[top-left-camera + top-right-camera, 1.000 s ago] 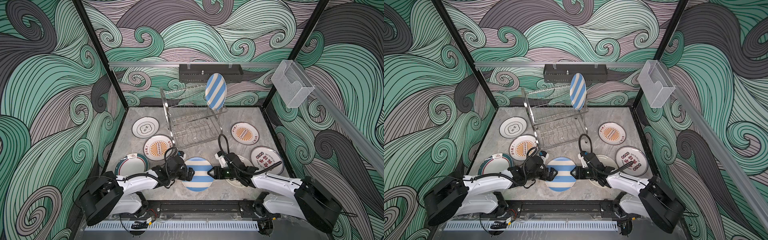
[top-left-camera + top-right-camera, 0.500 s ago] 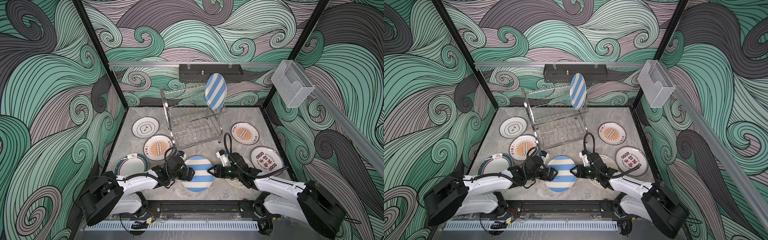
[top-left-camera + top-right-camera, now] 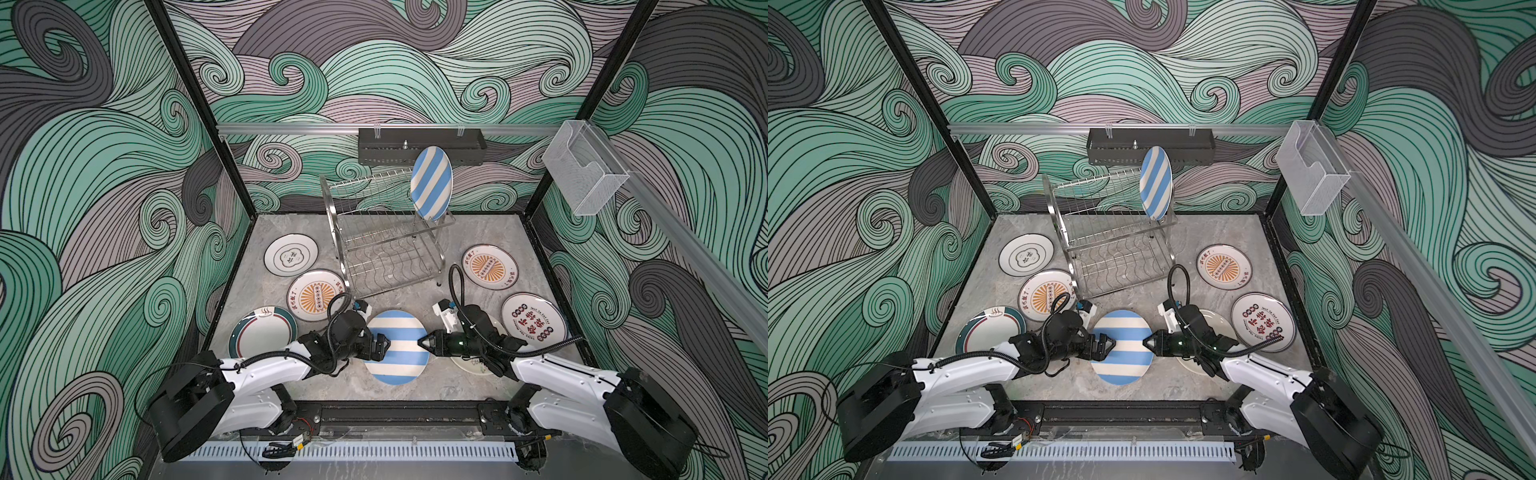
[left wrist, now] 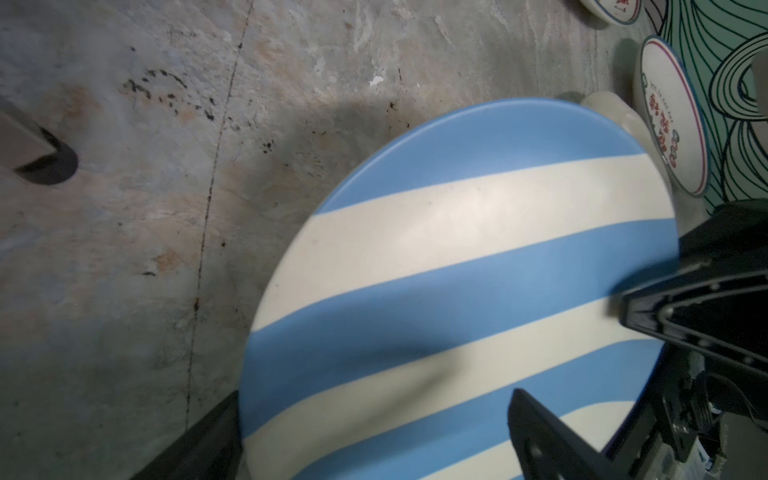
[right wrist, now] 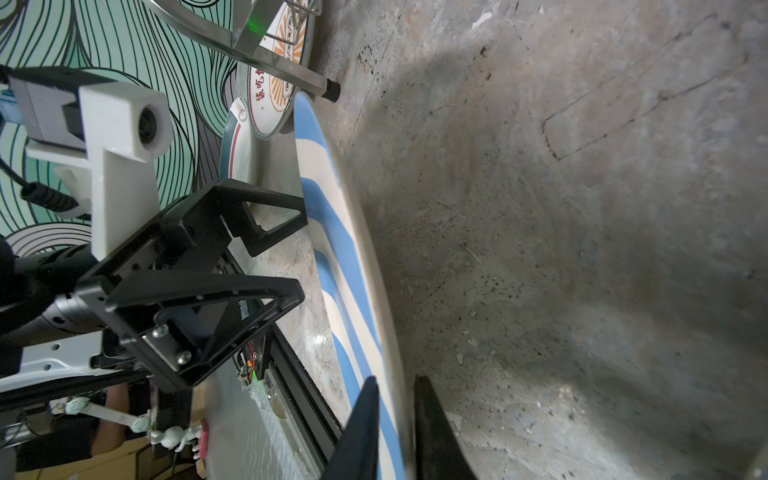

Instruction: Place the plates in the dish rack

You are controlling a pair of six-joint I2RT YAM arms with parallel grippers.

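Right claw (image 3: 420, 343) is squeezed down narrow on the rim of the blue-and-white striped plate (image 3: 399, 332). In the right wrist view there's one finger on each face of it. Left claw (image 3: 383, 345) sits at that plate's opposite edge, jaws spread wide, not clamping anything. The dish rack (image 3: 386, 245) stands well apart behind both claws, with a second striped plate (image 3: 431, 183) upright on its top tier.
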